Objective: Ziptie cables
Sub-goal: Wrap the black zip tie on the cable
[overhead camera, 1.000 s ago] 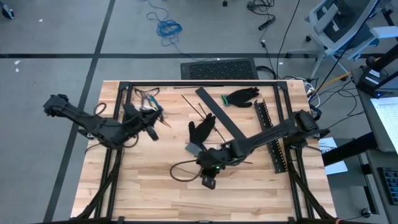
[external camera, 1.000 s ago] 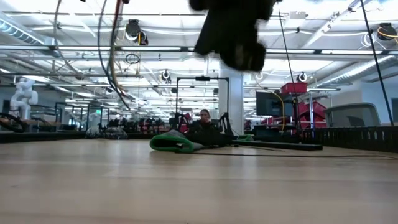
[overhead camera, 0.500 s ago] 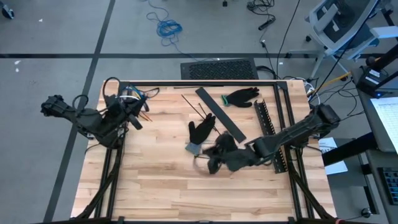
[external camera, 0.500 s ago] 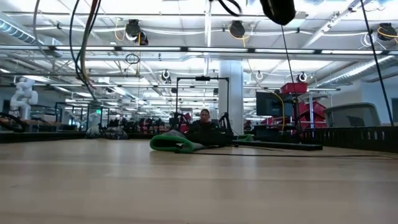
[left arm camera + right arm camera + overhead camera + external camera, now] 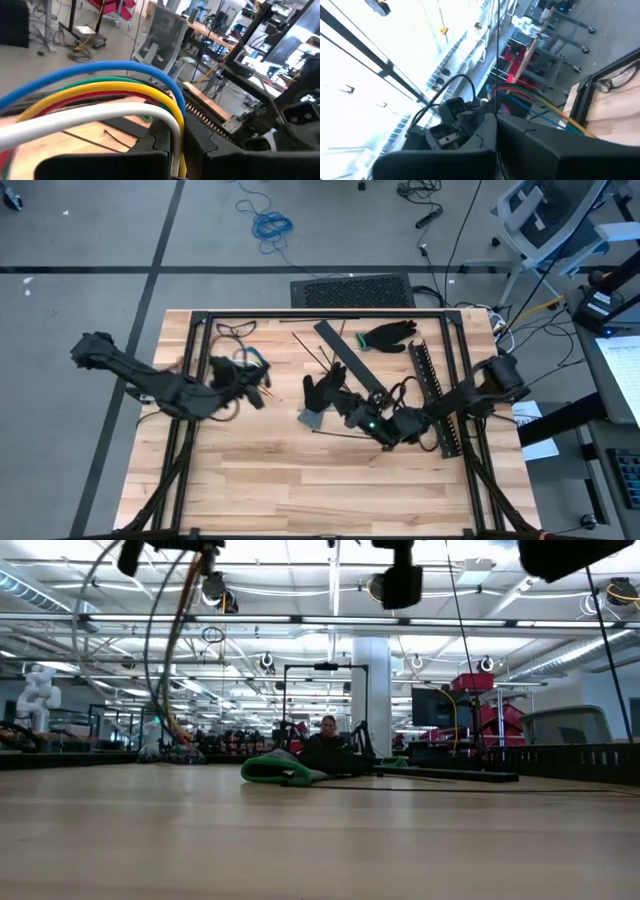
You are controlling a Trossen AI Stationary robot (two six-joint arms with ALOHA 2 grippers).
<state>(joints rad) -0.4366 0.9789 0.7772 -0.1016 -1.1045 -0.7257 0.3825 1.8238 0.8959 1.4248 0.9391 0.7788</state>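
Two arms reach in over a pale wooden table (image 5: 260,480) in the high view, on a grey floor with a blue coiled cord (image 5: 270,224). The left gripper (image 5: 256,388) sits over the table's left part with the cables (image 5: 243,362) bunched right at its fingers. The right gripper (image 5: 352,408) is mid-table, just beside a black glove (image 5: 323,390); a black slotted strip (image 5: 433,395) lies to the right of it.

Low view: the tabletop (image 5: 320,840) runs back to a green-cuffed glove (image 5: 275,770) and a bright hall, where a person (image 5: 328,730) sits. The cables (image 5: 165,650) hang in loops from above.

Left wrist view: the dark fingers (image 5: 165,137) are pressed almost together, pinching the cables (image 5: 105,92), which arch away from them in blue, green, yellow, red and white.

Right wrist view: the fingers (image 5: 520,140) are pressed shut on a thin black strand running up from between them; the cables (image 5: 545,107) lie well beyond.
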